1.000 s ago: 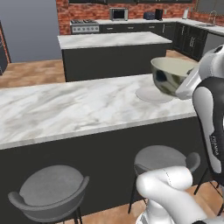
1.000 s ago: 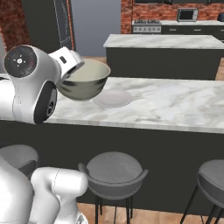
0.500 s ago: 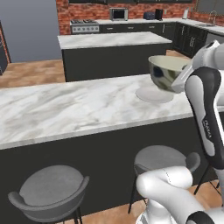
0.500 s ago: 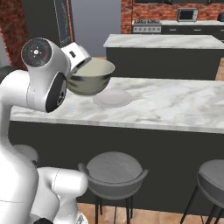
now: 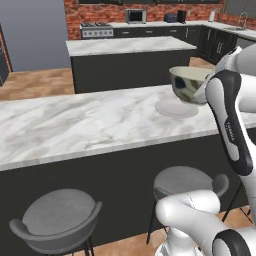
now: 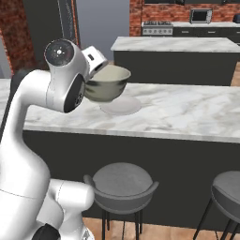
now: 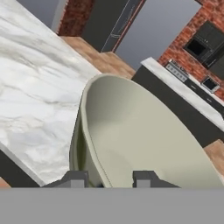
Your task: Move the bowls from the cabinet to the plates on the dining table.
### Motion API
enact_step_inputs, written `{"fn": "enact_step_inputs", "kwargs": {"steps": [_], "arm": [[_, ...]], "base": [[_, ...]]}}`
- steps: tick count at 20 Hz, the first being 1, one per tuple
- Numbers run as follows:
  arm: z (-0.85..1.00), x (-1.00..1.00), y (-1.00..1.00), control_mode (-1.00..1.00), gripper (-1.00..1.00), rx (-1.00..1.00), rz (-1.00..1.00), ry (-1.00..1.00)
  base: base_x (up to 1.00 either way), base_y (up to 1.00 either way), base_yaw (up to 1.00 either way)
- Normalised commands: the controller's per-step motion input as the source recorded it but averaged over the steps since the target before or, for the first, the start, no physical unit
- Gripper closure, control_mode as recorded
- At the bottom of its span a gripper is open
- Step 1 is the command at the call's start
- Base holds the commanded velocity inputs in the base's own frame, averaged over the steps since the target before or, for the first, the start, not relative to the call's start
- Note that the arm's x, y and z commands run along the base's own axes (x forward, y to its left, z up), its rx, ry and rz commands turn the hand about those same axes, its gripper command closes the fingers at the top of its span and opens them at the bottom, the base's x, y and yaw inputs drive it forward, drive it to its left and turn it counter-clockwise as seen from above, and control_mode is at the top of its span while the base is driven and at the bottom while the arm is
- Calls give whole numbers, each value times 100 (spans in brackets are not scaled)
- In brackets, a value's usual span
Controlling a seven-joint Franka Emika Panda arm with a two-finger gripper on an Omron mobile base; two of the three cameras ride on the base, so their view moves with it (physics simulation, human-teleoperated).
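Note:
My gripper [image 7: 109, 177] is shut on the near rim of the grey-green mottled bowl [image 7: 140, 140] with a cream inside, one finger inside the rim and one outside. The bowl [image 5: 187, 84] hangs tilted just above a flat pale plate [image 5: 176, 108] on the marble dining table [image 5: 75, 125]. From the right base view the bowl [image 6: 107, 83] covers the near left part of the plate [image 6: 123, 107], and my hand is at the bowl's rim. The table's top [image 7: 30, 87] lies to the left of the bowl in the hand view.
Two grey stools [image 5: 57, 215] [image 5: 187, 182] stand at the table's near side below my arm. Behind the table is a dark island with a marble top [image 5: 130, 47]. A stove and microwave [image 5: 135, 16] sit along the brick back wall.
My arm has reached farther forward over the table and carried the bowl a little away from me, to above the plate. The grip on the rim is unchanged.

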Motion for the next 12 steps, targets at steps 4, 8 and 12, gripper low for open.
{"fn": "enact_step_inputs", "kwargs": {"steps": [4, 8, 12], "arm": [[-38, 48, 0, -100, 100, -2, 0, 1], [-20, 31, -1, -100, 100, -3, 0, 0], [-6, 41, -12, -100, 100, 0, 0, 0]], "base": [[0, 0, 0], [0, 0, 0], [0, 0, 0]]}}
